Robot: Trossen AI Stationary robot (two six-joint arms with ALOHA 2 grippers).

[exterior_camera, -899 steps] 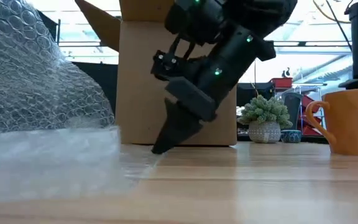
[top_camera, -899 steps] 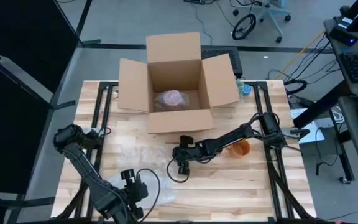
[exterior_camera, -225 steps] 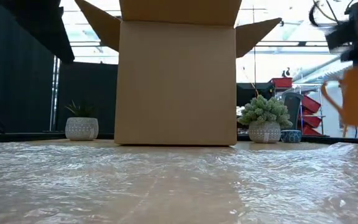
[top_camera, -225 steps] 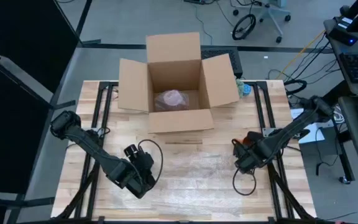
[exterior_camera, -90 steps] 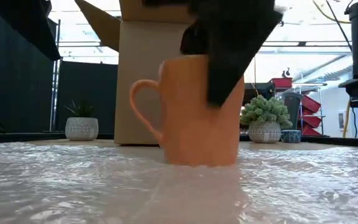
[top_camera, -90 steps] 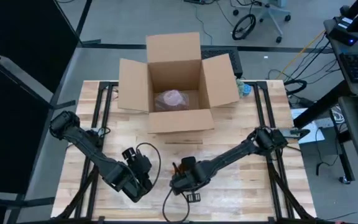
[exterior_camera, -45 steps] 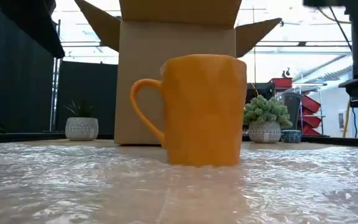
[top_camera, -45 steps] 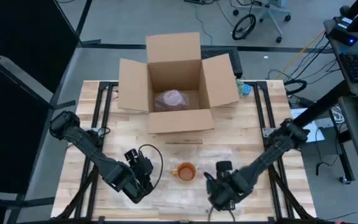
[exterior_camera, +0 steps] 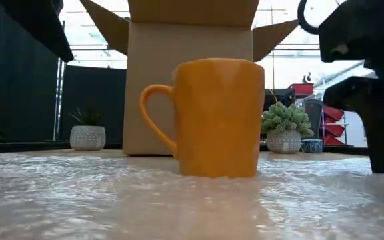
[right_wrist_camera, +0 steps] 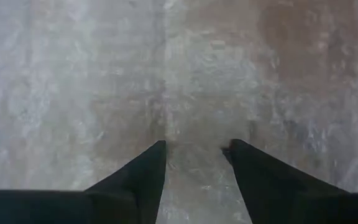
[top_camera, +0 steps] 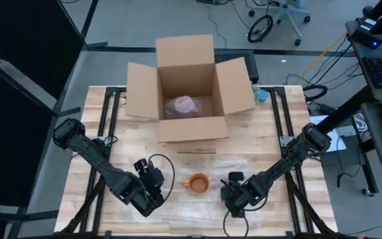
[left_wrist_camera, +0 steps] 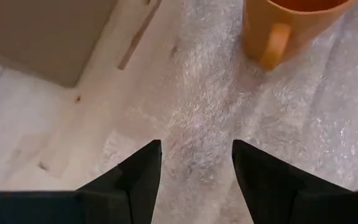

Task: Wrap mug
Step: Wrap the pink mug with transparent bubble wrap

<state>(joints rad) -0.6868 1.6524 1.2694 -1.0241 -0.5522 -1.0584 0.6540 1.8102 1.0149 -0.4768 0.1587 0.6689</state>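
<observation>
Mug (top_camera: 197,182) stood upright on bubble wrap (top_camera: 204,199). Left gripper (top_camera: 152,188) at mug's 9 o'clock, right gripper (top_camera: 233,198) at 4 o'clock, both jaws apart, empty. Wrap edge to be gripped next, folded over mug.

The mug (exterior_camera: 217,119) looks like glazed ceramic, orange, smooth with a soft sheen and faint facets near its rim. Under it lies a sheet of clear plastic bubble wrap (exterior_camera: 79,193), pebbled and glinting where light catches it. The bench (top_camera: 270,129) is pale wood in jointed planks, matt, with visible grain. At its far side the box (top_camera: 184,79) is plain brown cardboard, dull and unprinted. Both tools, left tool (left_wrist_camera: 195,168) and right tool (right_wrist_camera: 195,167), have matt black fingers that look like plastic.
</observation>
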